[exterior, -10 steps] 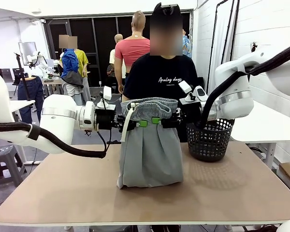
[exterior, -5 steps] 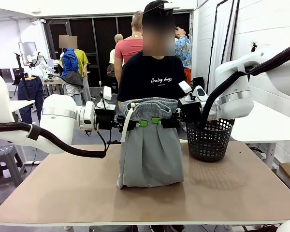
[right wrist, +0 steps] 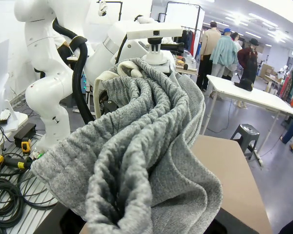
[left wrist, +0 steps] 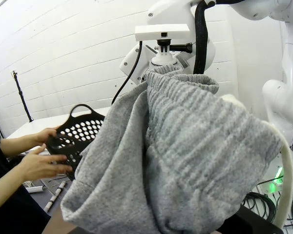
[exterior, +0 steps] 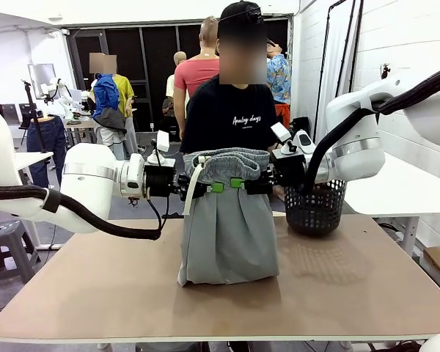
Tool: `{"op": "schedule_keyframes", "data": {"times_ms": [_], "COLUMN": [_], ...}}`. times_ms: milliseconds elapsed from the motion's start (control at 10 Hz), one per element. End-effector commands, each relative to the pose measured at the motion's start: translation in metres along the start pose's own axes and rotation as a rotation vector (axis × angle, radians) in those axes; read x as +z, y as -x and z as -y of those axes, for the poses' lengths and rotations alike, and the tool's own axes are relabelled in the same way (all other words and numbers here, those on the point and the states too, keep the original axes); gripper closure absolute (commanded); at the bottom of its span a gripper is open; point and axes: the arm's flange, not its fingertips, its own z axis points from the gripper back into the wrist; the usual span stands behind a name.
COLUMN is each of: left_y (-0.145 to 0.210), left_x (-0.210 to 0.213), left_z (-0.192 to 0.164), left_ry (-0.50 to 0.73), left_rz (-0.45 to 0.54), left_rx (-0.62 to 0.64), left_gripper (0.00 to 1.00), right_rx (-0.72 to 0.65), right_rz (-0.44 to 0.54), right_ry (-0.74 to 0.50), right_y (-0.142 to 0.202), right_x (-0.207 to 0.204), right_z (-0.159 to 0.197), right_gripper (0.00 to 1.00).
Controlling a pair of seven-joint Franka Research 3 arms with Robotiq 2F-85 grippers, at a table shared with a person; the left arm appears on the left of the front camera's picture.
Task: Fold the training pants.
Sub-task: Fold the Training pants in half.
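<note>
Left gripper (exterior: 214, 187): fingers pressed together on the waistband of the pants (exterior: 227, 227), pinching it from the left side. Right gripper (exterior: 238, 183): likewise clamped on the waistband, from the right. The two green-padded tips sit close together at the front centre of the band.

The pants hang between both grippers, held upright above the table (exterior: 352, 293), waistband uppermost and gathered, lower edge resting on the tabletop. A white drawstring (exterior: 191, 183) hangs down the left side of the band.

Left wrist view: bunched waistband directly ahead of the fingers; beyond it, the person's hands (left wrist: 39, 156) hold a black basket (left wrist: 75, 139).

Front view: the basket sits just right of the pants. The person stands behind; the shirt print reads roughly "Analog days", not fully legible.
</note>
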Motion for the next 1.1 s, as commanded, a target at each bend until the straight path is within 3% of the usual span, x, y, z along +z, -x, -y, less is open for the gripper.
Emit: {"op": "schedule_keyframes", "data": {"times_ms": [0,400,700,1000], "left_y": [-0.003,-0.024,-0.032,-0.026], "left_x": [0.004,0.015,0.018,0.015], "left_z": [-0.006,-0.042,-0.077,-0.053], "left_ry": [-0.014,-0.113,-0.135,-0.091], "left_rz": [-0.002,-0.022,-0.052,-0.035], "left_rx": [-0.004,-0.062,-0.063,-0.068], "left_gripper": [1.00,1.00,1.00,1.00], "right_rx": [0.001,0.029,0.030,0.045], "right_rz": [0.002,0.028,-0.014,-0.001], "right_ry": [-0.006,-0.094,-0.141,-0.072], "right_y": [-0.002,-0.024,-0.030,-0.026], "right_x": [-0.001,-0.006,-0.013,-0.008], "right_z": [0.004,0.037,0.080,0.064], "right_gripper": [1.00,1.00,1.00,1.00]}}
